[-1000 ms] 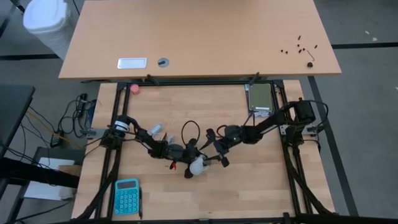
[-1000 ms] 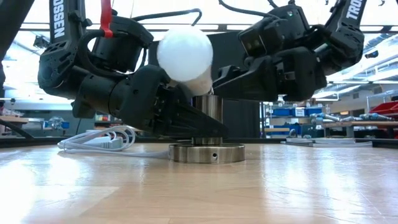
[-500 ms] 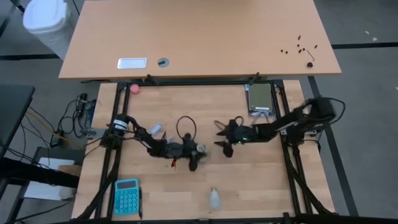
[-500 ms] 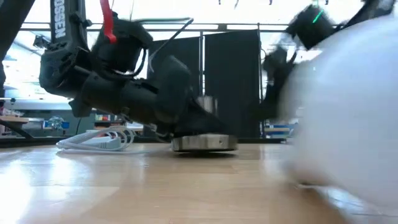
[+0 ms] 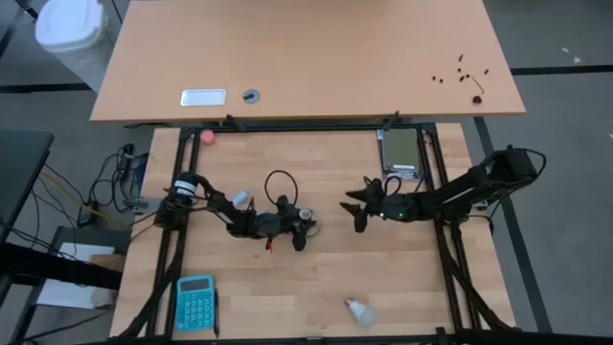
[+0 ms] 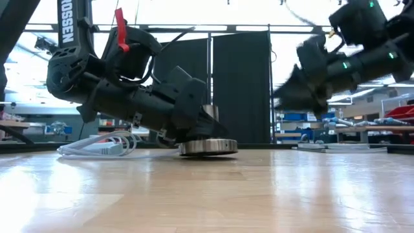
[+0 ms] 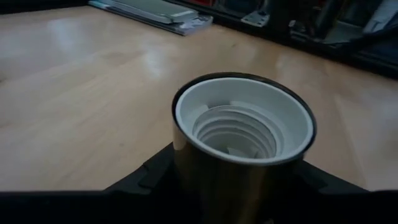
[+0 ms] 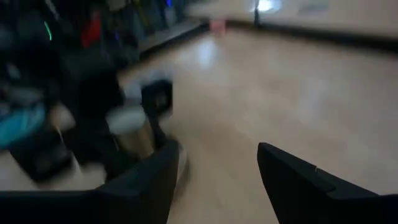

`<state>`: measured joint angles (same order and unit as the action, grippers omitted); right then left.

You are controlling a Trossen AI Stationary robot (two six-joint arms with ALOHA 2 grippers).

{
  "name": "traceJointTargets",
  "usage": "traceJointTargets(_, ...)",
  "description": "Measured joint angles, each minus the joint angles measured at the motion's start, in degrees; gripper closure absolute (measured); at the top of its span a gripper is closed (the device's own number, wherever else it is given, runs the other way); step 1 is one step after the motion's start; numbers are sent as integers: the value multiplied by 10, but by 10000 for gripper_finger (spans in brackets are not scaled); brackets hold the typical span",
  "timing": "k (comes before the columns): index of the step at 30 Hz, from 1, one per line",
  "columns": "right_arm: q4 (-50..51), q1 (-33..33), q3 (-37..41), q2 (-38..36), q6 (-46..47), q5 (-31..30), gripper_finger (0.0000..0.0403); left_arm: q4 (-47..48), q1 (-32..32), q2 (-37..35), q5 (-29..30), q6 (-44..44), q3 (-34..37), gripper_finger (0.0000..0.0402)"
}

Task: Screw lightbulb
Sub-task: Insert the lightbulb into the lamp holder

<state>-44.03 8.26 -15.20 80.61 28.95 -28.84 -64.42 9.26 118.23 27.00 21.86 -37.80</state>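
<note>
The white lightbulb (image 5: 359, 310) lies on its side near the table's near edge, with no gripper touching it. The metal socket (image 5: 305, 223) is a round base disc (image 6: 208, 147) carrying an upright tube with a white threaded mouth (image 7: 244, 121). My left gripper (image 5: 297, 231) is shut on it at the middle of the table. My right gripper (image 5: 358, 213) hovers to the right of the socket. It is open, its fingers (image 8: 143, 180) stand apart, and nothing is between them. A white cord (image 6: 103, 145) trails from the socket. My left gripper pinches the socket's upright tube (image 7: 186, 171) between its two fingers (image 7: 146, 180), one on each side just below the open mouth. It comes in nearly level from the table's left. The base disc sits a little tilted down at the table top.
A teal calculator (image 5: 194, 302) lies at the near left. A small pink ball (image 5: 208, 136) sits at the far left and a flat device (image 5: 400, 149) at the far right. Bare wood separates the socket from the bulb.
The lightbulb has come off the socket's top, fallen, and rolled toward the near edge, where it now lies. My right gripper has drawn back toward the table's right edge and rolled. My left gripper has carried the socket a little toward the far edge and turned it.
</note>
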Motion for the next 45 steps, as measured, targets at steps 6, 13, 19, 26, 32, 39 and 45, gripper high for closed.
traceJointTargets(6, -11, 87, -5, -2, 8, -52, 173, -5, 1, -1, -8, -19, 0, 208)
traceJointTargets(13, -6, 190, -40, -10, -25, -131, 173, -2, 1, -1, 17, -103, -1, 179)
traceJointTargets(19, -10, 232, -47, -11, -27, -197, 173, -17, 1, -1, 68, -174, -2, 119)
traceJointTargets(26, -16, 258, -47, -11, -17, -221, 173, -24, 23, -42, 82, -273, -2, 79)
traceJointTargets(32, 20, 305, -92, -11, -22, -250, 173, 103, 78, -126, 93, -286, -21, 75)
traceJointTargets(39, 352, 344, -223, -10, 146, -205, 173, 468, 155, -163, 39, -184, -175, 88)
traceJointTargets(45, 494, 346, -273, 20, 292, -73, 173, 591, 175, -155, -59, -53, -255, 104)
